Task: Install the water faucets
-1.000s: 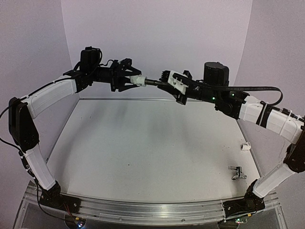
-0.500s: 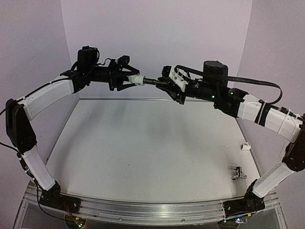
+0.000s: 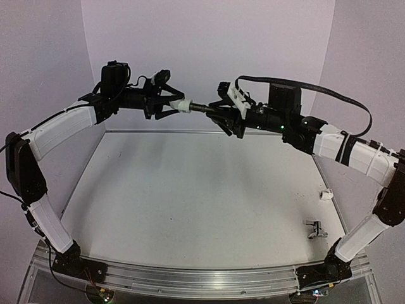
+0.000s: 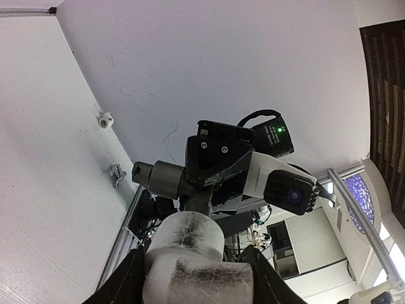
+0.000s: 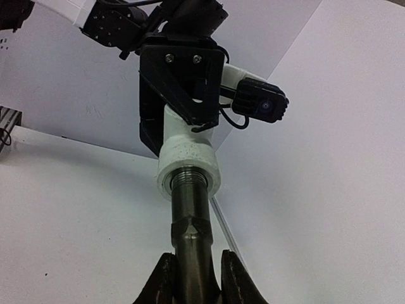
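Both arms are raised above the back of the table and meet tip to tip. My left gripper [image 3: 172, 104] is shut on a white plastic fitting [image 3: 183, 106], which fills the bottom of the left wrist view [image 4: 190, 253]. My right gripper [image 3: 219, 114] is shut on the dark grey faucet [image 3: 201, 109]. In the right wrist view the dark faucet [image 5: 191, 221] runs up from between my fingers, and its threaded end sits inside the fitting's mouth [image 5: 188, 161]. The shiny silver faucet [image 3: 313, 229] lies on the table near the front right.
A second small white fitting [image 3: 326, 195] lies near the table's right edge, beyond the silver faucet. An aluminium rail [image 3: 190, 278] with both arm bases runs along the near edge. White walls close the back and sides.
My right wrist has rolled about the faucet's axis, its white camera mount swinging upward and slightly to the right. The left gripper has kept hold of the fitting and barely shifted.
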